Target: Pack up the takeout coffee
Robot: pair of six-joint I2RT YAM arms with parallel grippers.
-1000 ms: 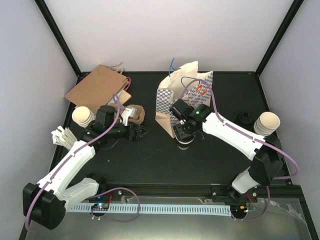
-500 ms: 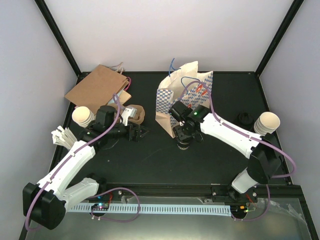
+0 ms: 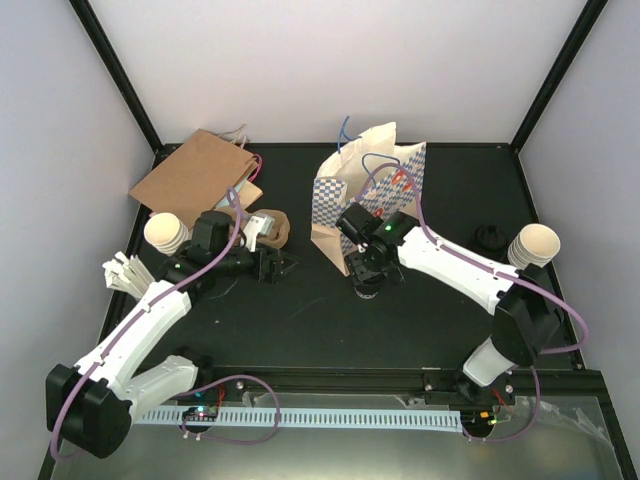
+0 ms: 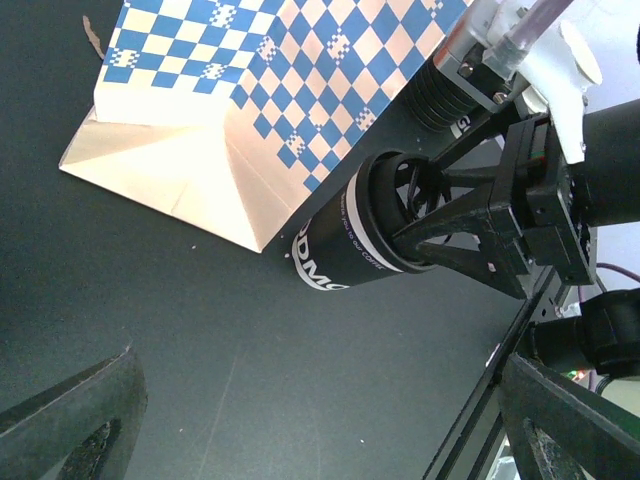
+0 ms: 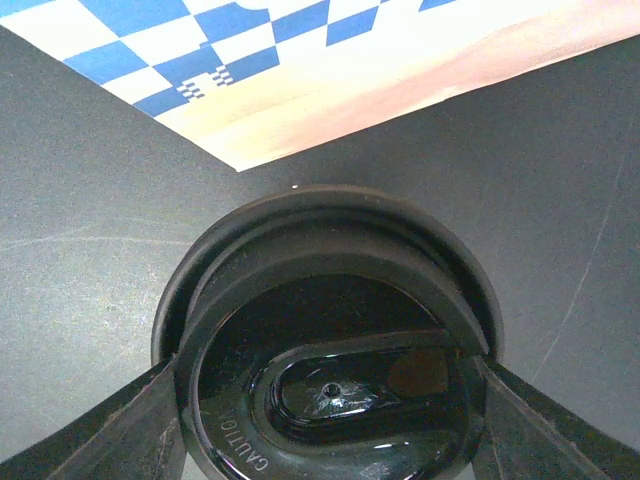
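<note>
A takeout coffee cup (image 4: 345, 245) with a dark, white-lettered side and a round black lid (image 5: 330, 300) stands on the black table right by the lower corner of the blue-and-white checked paper bag (image 3: 370, 195). My right gripper (image 3: 368, 270) is shut on the cup's lid from above, with a finger (image 5: 140, 425) on each side of the rim. The cup shows only partly under it in the top view (image 3: 366, 290). My left gripper (image 3: 275, 265) is open and empty, to the left of the cup and facing it, well above the table.
A flat brown paper bag (image 3: 195, 175) lies at the back left. Cream cup stacks stand at the left (image 3: 165, 233) and right (image 3: 532, 245). A brown cardboard piece (image 3: 268, 228), white pieces (image 3: 125, 272) and a small black lid (image 3: 487, 236) lie around.
My right gripper, with the cup in it, has hardly moved. The left arm has not moved.
</note>
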